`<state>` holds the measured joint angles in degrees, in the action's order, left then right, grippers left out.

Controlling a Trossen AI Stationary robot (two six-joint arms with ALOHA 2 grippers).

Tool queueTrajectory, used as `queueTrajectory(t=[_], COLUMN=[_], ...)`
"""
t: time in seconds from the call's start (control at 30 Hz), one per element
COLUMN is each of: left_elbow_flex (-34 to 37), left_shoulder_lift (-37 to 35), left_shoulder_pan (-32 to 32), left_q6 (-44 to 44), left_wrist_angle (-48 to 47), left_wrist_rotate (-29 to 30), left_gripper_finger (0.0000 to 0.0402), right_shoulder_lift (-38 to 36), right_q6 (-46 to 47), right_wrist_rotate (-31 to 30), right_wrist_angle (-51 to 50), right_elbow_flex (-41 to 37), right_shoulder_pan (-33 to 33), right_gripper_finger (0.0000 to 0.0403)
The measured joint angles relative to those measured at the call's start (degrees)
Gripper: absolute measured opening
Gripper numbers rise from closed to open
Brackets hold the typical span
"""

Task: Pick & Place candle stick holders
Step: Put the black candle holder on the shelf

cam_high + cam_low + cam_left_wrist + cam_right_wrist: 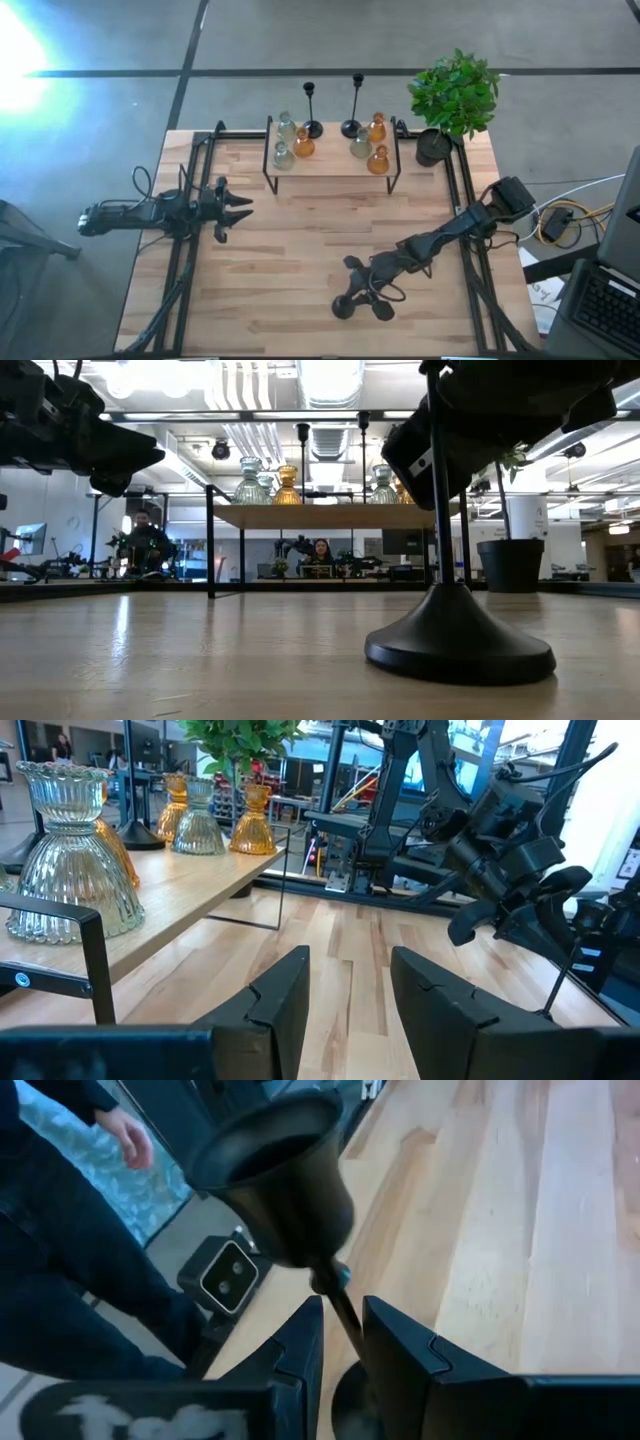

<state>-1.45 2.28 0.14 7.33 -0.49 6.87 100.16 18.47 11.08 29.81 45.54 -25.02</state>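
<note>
A black candle stick holder [275, 1180] with a thin stem stands upright on its round base [460, 640] near the table's front edge [343, 308]. My right gripper [342, 1315] reaches it from the right, slanting down, its fingers narrowly apart on either side of the stem. Amber [304, 145] and clear glass holders [283, 155] stand on the wooden shelf [330, 172] at the back. Two more black ones [311, 125] stand on it, at its back edge. My left gripper [245, 208] waits open at the left, level, holding nothing. My right gripper's fingers lie across the black holder's stem [345, 1320], about halfway up between cup and base, one on each side. A gap shows beside one finger [305, 1340]. Whether the other finger touches the stem I cannot tell. The holder stands on the table.
A potted green plant [455, 95] stands at the back right corner. A person's hand [125, 1135] and dark clothing show just beyond the front edge, beside a small camera [230, 1275]. Bare wood lies between the shelf and the arms.
</note>
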Motion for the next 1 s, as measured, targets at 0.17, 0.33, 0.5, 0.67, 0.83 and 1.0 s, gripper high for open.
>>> queueTrajectory(t=[0.17,0.33,0.5,0.67,0.83,1.0], left_elbow_flex=[0.0,0.0,0.0,0.0,0.0,0.0], left_shoulder_lift=[0.0,0.0,0.0,0.0,0.0,0.0], left_shoulder_pan=[0.0,0.0,0.0,0.01,0.01,0.01], left_q6=[-0.02,-0.02,-0.02,-0.01,-0.01,-0.02], left_wrist_angle=[0.02,0.02,0.02,0.02,0.02,0.02], left_wrist_rotate=[0.0,0.0,0.0,0.0,0.0,0.0], left_gripper_finger=[0.0147,0.0147,0.0147,0.0147,0.0147,0.0147], right_shoulder_lift=[0.0,0.0,0.0,0.08,-0.53,-1.49], right_q6=[0.01,0.0,-0.41,-0.72,6.43,0.64], right_wrist_rotate=[0.01,0.8,0.94,-1.69,-8.17,-18.0], right_wrist_angle=[-0.07,0.82,0.82,0.78,-0.12,-14.49], right_elbow_flex=[-0.02,-0.02,0.63,3.02,8.92,19.95], right_shoulder_pan=[0.0,0.02,0.04,0.09,2.6,5.19], right_gripper_finger=[0.0077,0.0055,0.0017,0.0011,0.001,0.0009])
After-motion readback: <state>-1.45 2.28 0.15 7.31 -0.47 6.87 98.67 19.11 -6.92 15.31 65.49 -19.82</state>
